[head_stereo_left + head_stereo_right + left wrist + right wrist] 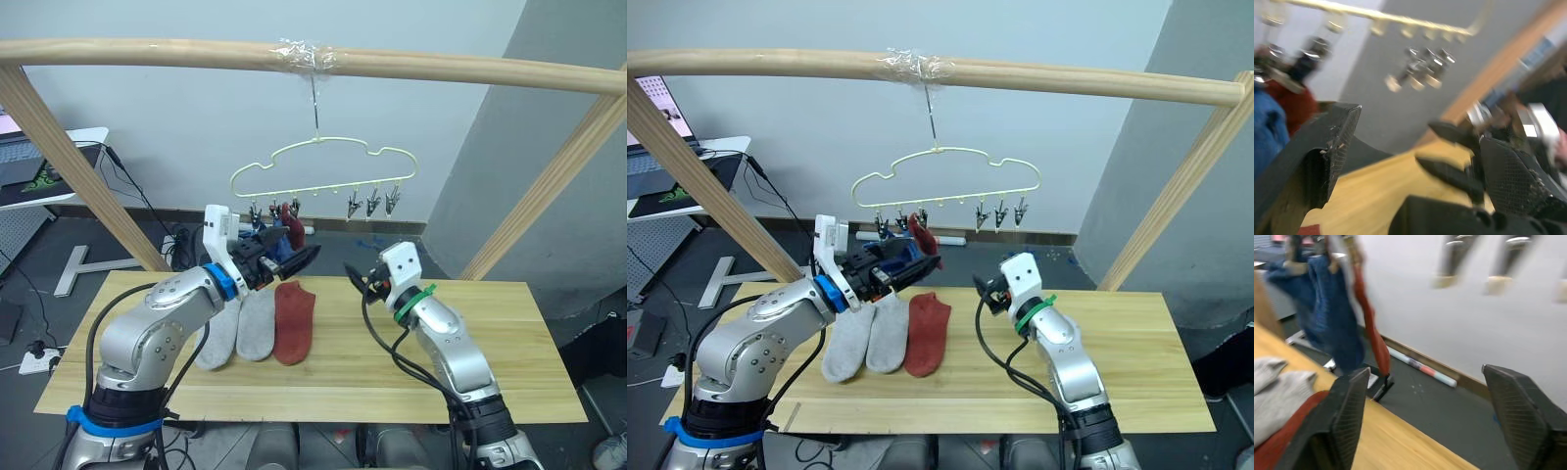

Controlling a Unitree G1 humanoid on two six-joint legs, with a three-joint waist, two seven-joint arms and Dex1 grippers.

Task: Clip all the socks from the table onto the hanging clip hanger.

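Table (509, 333) right half bare; socks (257, 325) left.

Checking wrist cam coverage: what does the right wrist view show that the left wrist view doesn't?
Right wrist view alone: two light grey knit socks lying on the table beside a rust red sock, and a taped strip along the floor by the wall.

Left wrist view alone: the right gripper with its white housing, seen across the table.

Shared: the light yellowish wood plank table, the clip hanger's small grey metal clips, and a blue sock and a red sock hanging from clips. Each view's own jaws stand open.
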